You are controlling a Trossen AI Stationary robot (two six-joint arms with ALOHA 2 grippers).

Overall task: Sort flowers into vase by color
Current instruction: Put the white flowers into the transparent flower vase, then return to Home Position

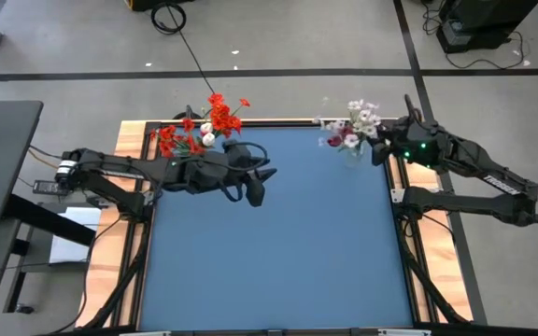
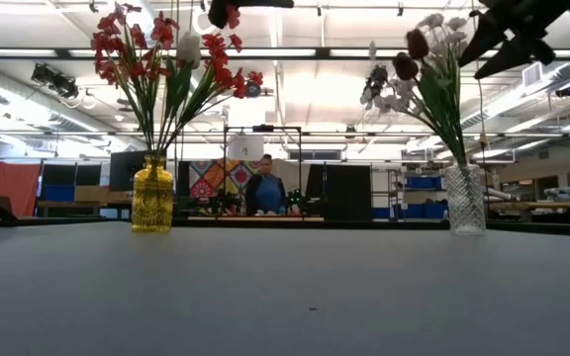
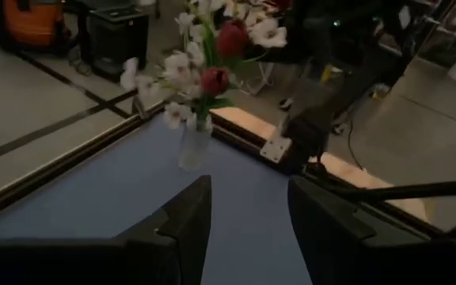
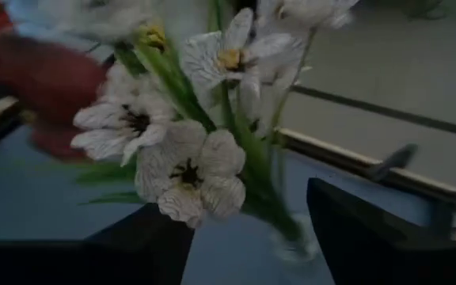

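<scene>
Flowers: 2 bunches, each standing in a vase at the table's far edge. Red and orange-red flowers (image 2: 166, 54), plus 2 white blooms, in the yellow vase (image 2: 152, 195) at far left. White flowers (image 1: 362, 118) with 2 dark red blooms (image 3: 222, 55) in the clear vase (image 2: 466, 199) at far right. Left gripper (image 1: 255, 182): fingers spread, holding nothing, beside the red bunch. Right gripper (image 4: 248, 237): fingers spread, just beside the white bunch. Table (image 1: 278, 243): blue top.

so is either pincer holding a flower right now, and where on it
Nothing is held. The left pincer is open over bare table; the right pincer is open beside the white flowers, not closed on any stem.
</scene>
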